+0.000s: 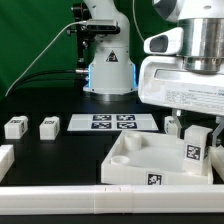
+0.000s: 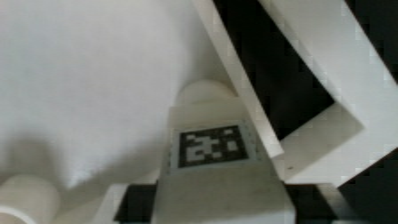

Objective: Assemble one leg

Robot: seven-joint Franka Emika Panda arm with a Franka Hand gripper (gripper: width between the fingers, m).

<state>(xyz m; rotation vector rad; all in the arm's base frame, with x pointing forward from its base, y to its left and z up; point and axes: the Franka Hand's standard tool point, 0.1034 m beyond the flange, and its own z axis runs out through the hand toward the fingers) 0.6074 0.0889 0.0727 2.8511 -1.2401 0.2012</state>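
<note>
My gripper (image 1: 193,132) is shut on the leg (image 1: 193,150), a small white block with a black-and-white tag. It holds the leg upright at the corner of the large white tray-like piece (image 1: 135,160) on the exterior view's right. I cannot tell whether the leg touches the piece. In the wrist view the leg (image 2: 217,150) sits between the dark pads (image 2: 157,200) of the gripper (image 2: 222,205). Its far end lies against the tray-like piece (image 2: 89,90). Two more legs (image 1: 15,127) (image 1: 48,127) lie on the table at the exterior view's left.
The marker board (image 1: 112,122) lies behind the tray-like piece. The robot base (image 1: 108,60) stands at the back. Another white part (image 1: 5,158) shows at the exterior view's left edge. A white rail (image 1: 100,205) runs along the front.
</note>
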